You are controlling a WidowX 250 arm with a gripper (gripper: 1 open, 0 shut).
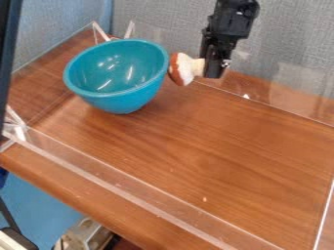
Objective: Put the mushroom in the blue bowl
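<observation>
The mushroom (185, 68), with a reddish-brown cap and a white stem, hangs in the air just right of the blue bowl's rim. My gripper (202, 69) is shut on the mushroom, holding it from the right with the cap pointing toward the bowl. The blue bowl (115, 76) is a glossy turquoise round bowl that stands on the wooden table at the back left, and its inside is empty. The black arm (225, 29) comes down from the top of the view.
A clear plastic barrier (183, 200) runs around the brown wooden tabletop (222, 146). Behind the bowl stands a small clear object (104, 35). A dark post (7, 39) blocks the left edge of the view.
</observation>
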